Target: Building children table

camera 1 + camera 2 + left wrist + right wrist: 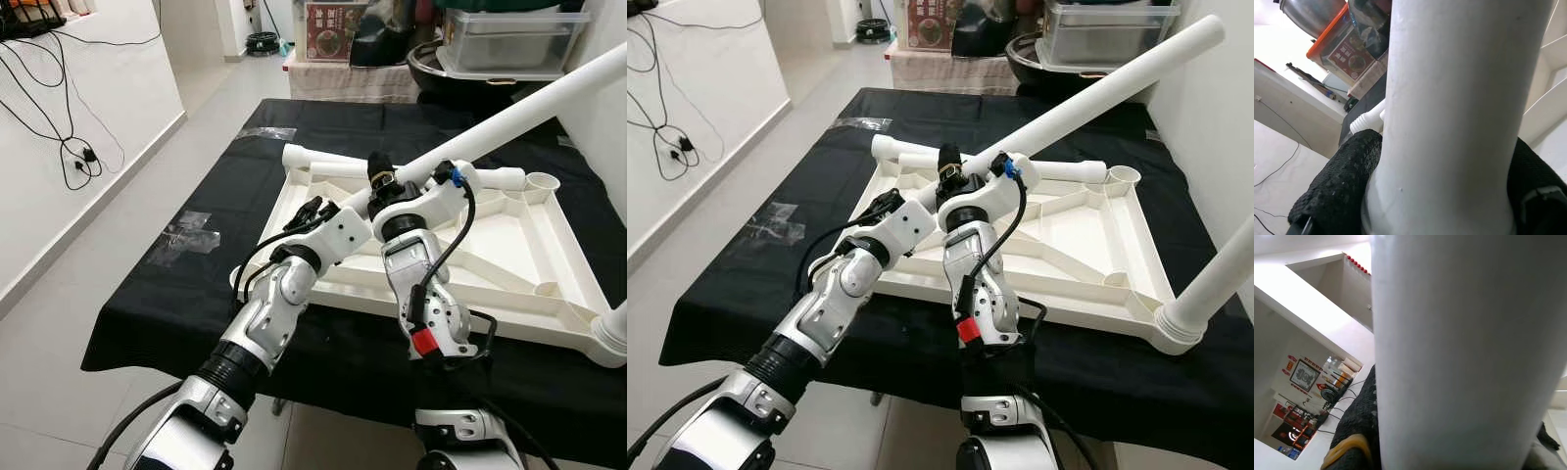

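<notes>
A white children's table top (pixel 441 304) lies upside down on a black-clothed table (pixel 176 313). Both grippers hold one long white leg tube (pixel 529 103), which slants up toward the far right over the top. My left gripper (pixel 361 203) is shut on the tube's lower end, and my right gripper (pixel 384 181) is shut on it just above. In the left wrist view the tube (pixel 1449 98) runs between black fingers (pixel 1337 191). The right wrist view shows the tube (pixel 1464 357) pressed against a finger (pixel 1359 431). Another leg (pixel 1215 274) stands in the near right corner socket.
Two loose white tubes (pixel 323 159) (pixel 500 178) lie along the top's far edge beside an open corner socket (pixel 542 183). Behind the table stand a clear plastic box (pixel 509 39) and a dark pot (pixel 431 64). Open floor and a cabled wall (pixel 69 147) lie to the left.
</notes>
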### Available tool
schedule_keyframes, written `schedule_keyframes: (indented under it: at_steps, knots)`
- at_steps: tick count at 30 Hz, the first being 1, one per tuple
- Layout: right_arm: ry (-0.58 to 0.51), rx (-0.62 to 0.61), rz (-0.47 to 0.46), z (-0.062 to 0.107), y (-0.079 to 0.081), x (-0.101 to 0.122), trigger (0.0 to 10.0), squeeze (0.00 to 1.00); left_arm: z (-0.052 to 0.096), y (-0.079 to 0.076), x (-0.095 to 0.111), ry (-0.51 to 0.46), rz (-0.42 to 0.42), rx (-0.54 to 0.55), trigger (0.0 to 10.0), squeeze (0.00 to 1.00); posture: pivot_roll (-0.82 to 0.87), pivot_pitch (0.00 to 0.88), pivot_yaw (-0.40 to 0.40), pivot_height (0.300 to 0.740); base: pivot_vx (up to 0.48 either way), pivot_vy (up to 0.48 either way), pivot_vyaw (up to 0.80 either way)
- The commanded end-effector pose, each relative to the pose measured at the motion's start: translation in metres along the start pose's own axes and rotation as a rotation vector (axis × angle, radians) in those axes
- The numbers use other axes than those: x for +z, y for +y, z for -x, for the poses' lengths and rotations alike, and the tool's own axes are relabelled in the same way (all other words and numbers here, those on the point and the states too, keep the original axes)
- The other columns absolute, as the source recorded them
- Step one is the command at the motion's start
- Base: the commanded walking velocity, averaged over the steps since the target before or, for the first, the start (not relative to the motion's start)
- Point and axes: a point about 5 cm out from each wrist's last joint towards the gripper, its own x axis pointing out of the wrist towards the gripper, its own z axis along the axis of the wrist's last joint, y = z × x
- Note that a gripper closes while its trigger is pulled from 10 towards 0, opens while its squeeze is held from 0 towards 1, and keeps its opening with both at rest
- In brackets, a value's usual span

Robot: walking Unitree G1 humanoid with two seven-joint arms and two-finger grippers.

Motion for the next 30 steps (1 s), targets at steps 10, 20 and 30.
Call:
schedule_keyframes:
  at_steps: [10,20,30]
  knots:
    - [0.042,0.067,-0.086,-0.001,0.032,-0.015,10.0,1.00,0.005,-0.004,0.006,-0.062,-0.025,-0.022,10.0,0.00,0.04,0.058,0.015,0.740,0.000,0.000,0.00]
    - [0.064,0.074,-0.097,-0.001,0.034,-0.018,10.0,0.00,0.007,0.000,0.004,-0.070,-0.040,-0.015,10.0,0.00,0.04,0.063,0.013,0.740,0.000,0.000,0.00]
    - [0.124,0.080,-0.186,0.000,0.031,-0.022,10.0,0.00,0.017,0.004,-0.003,-0.099,-0.079,-0.037,10.0,0.00,0.04,0.068,0.010,0.740,0.000,0.000,0.00]
